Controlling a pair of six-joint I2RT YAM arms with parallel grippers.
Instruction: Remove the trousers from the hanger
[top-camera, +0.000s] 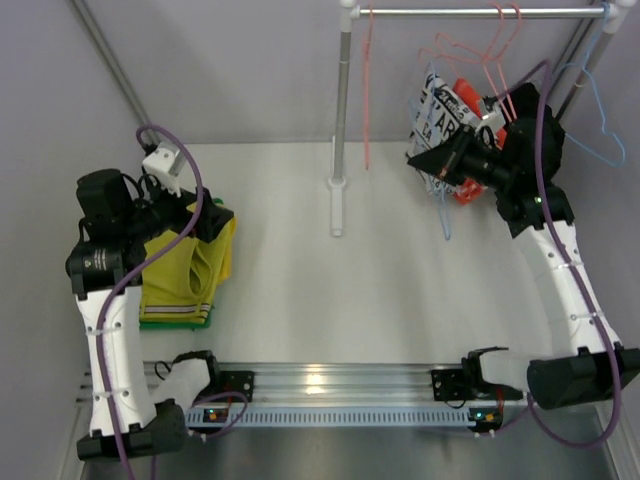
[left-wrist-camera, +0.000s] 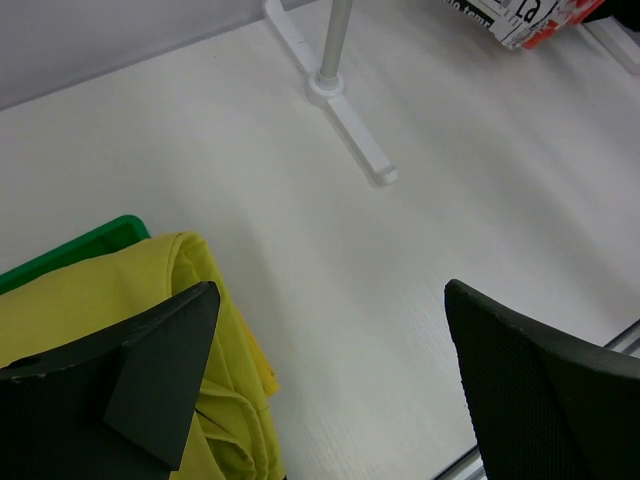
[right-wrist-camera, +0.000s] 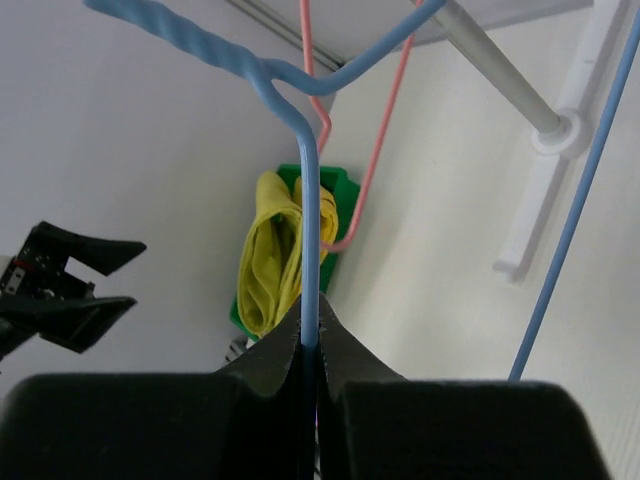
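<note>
Trousers: beneath left gripper, jaws wide apart and empty; yellow cloth folded on green tray, table's left. Right gripper pinched tight on blue hanger wire. Removal apparently complete; printed cloth hangs nearby.

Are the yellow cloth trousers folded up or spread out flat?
Folded: the bright yellow cloth trousers lie in doubled layers on the green plastic tray.

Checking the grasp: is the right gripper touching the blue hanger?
Touching. Right wrist view: the right gripper is shut on the blue hanger wire, no gap.
</note>
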